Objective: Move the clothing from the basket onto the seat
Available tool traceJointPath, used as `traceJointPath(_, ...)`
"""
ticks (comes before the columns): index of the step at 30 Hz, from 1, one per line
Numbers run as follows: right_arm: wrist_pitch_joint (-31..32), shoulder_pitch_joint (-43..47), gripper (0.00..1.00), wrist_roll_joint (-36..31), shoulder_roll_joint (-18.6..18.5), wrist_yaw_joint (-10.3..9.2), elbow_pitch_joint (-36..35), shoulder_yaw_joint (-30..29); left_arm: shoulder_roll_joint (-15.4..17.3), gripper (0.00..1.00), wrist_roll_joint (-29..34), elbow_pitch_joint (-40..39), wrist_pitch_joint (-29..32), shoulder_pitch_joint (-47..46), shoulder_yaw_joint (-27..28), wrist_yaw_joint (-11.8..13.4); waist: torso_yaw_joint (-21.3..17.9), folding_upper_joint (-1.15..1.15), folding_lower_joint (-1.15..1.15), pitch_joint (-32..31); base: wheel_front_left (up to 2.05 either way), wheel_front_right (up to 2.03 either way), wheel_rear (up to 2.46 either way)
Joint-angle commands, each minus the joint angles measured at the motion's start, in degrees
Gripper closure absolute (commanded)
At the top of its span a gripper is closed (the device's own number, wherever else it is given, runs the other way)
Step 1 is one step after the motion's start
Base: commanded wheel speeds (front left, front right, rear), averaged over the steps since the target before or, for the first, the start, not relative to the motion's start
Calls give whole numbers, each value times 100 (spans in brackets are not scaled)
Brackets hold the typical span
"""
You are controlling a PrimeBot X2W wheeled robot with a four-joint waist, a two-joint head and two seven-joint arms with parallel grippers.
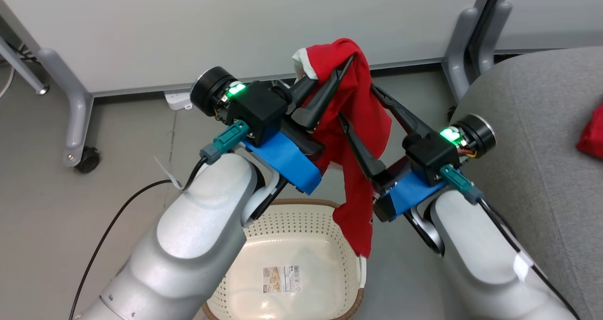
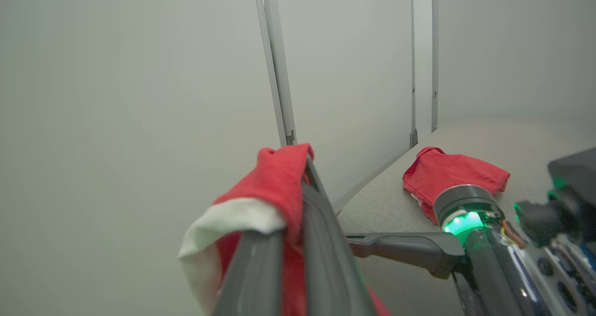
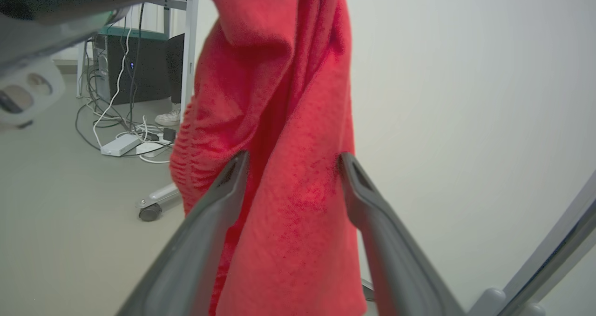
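As it dangles above the basket (image 1: 301,202), the red garment (image 1: 359,104) is pinched near its white trim by the left end effector (image 1: 330,80); the right end effector (image 3: 293,160) stands apart around it; likely light, limp; grip bunched folds.

floor (image 1: 132,136): grey, smooth; partition panels (image 1: 235,28): white, castor feet; power strip (image 3: 120,144): white, cables (image 3: 95,116) beside

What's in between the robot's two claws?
A red garment. In the head view it hangs between the left claw, which pinches it, and the open right claw.
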Motion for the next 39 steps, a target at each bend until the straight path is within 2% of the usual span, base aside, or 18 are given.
traceJointPath(1,-4,-112,0,-29,6,-6,23,25,-4,100,17,-8,-36,-72,-11,0,64,0,-1,61,0,0,0)
traceJointPath(6,-3,-604,0,-96,104,-6,878,145,-62,100,8,-23,-60,-133,-156,-11,193,0,-1,177,0,0,0)
traceJointPath(7,-3,-678,51,-60,127,-6,1040,174,-71,100,-4,-18,-72,-141,-180,-14,211,0,-1,188,0,0,0)
traceJointPath(8,-3,-757,82,-38,145,-6,1172,194,-79,100,-13,-11,-81,-145,-204,-15,229,0,-1,199,0,0,0)
traceJointPath(9,-3,-826,100,-6,158,-6,1295,218,-84,100,-21,-2,-88,-152,-216,-17,240,0,-1,207,0,0,0)
traceJointPath(15,-3,-1019,100,110,208,-6,1496,220,-94,100,-67,70,-103,-168,-249,-20,249,0,-1,236,0,0,0)
traceJointPath(35,-3,-873,100,255,193,-6,1483,168,-112,100,-133,260,-142,-67,-224,-12,202,0,-1,150,0,0,0)
traceJointPath(36,-3,-868,100,270,195,-6,1470,154,-112,60,-151,285,-142,-42,-217,-6,203,0,-1,150,0,0,0)
traceJointPath(37,-3,-865,100,279,196,-6,1460,142,-114,0,-158,306,-141,-34,-234,-8,204,0,-1,153,0,0,0)
traceJointPath(39,-3,-869,100,280,192,-6,1425,91,-117,0,-182,335,-142,-29,-249,-8,205,0,-1,161,0,0,0)
